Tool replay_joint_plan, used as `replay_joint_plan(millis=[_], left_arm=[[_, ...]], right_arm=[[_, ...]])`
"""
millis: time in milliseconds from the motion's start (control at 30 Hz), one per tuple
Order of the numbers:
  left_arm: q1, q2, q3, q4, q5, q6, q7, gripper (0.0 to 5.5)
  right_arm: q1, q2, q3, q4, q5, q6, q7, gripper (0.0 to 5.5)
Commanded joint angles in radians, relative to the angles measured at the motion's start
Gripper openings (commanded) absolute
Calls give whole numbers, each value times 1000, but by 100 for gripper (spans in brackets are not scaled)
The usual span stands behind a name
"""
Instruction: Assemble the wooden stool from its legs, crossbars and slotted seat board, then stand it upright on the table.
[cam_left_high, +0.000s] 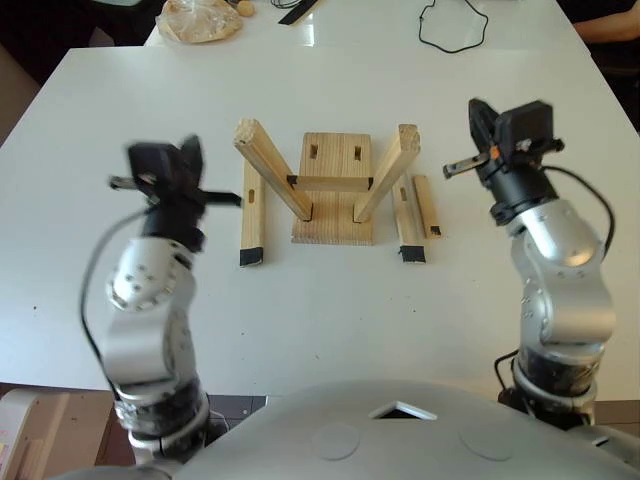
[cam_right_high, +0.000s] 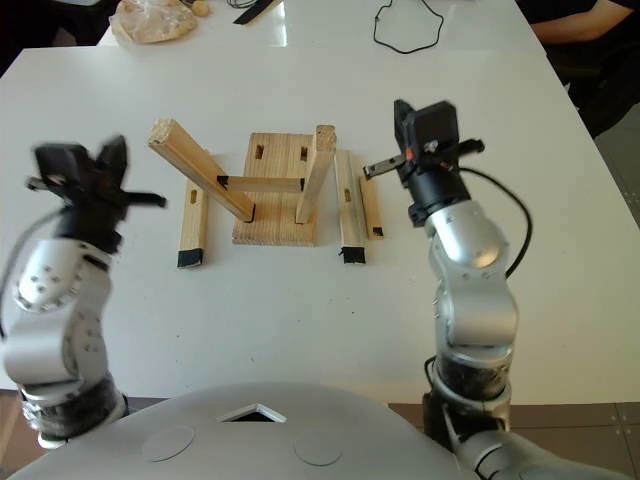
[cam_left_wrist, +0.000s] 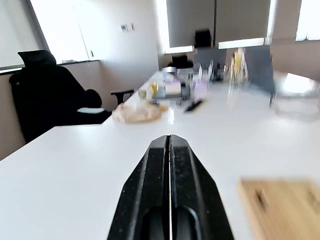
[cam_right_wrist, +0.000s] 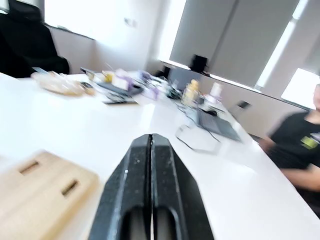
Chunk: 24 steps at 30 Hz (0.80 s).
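Two legs stand in the seat board (cam_left_high: 333, 150) at the middle of the left eye view, says the first speaker: the left standing leg (cam_left_high: 272, 168) and the right standing leg (cam_left_high: 390, 170). Why is the board flat?

The second: I judge it lies slots-up so that legs can go in from above. Its longer side runs from the lower to the upper part of the frame. The two legs lean toward upper left and upper right, and the crossbar (cam_left_high: 332, 183) joins them, running left to right.

The first: And the right eye view?

The second: One loose leg (cam_right_high: 193, 222) lies left of the board, and another loose leg (cam_right_high: 347, 212) lies right of it with the short crossbar (cam_right_high: 371, 208) just beside. All run up-down in the frame, probably each waiting on its own side. The left gripper (cam_left_high: 192, 148) and the right gripper (cam_left_high: 478, 112) hang raised at the left and right of the frame, apart from the wood.

The first: The left wrist view?

The second: Its fingers (cam_left_wrist: 155, 170) are pressed together and hold nothing. A corner of the board is near them.

The first: The right wrist view?

The second: The same, closed tight and empty, with the slotted board beside.
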Motion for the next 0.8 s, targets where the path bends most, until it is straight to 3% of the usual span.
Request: replay_joint_plan(millis=[33, 133, 367, 500, 667, 800], left_arm=[[-481, 14, 166, 132, -520, 263, 16, 0], [-593, 11, 188, 206, -684, 336, 88, 0], [-562, 48, 168, 271, -940, 427, 278, 0], [-544, 103, 153, 271, -1087, 383, 349, 0], [-415, 182, 94, 243, -1210, 325, 432, 0], [-238, 202, 10, 254, -1173, 303, 409, 0]], right_arm=[[-374, 49, -145, 82, 450, 196, 178, 1], [-472, 50, -186, 140, 558, 229, 176, 1], [-424, 13, -26, 202, 519, 206, 126, 1], [-449, 37, -67, 193, 581, 213, 80, 1], [-422, 19, -74, 177, 634, 218, 60, 1], [-302, -37, 44, 195, 578, 205, 75, 1]])
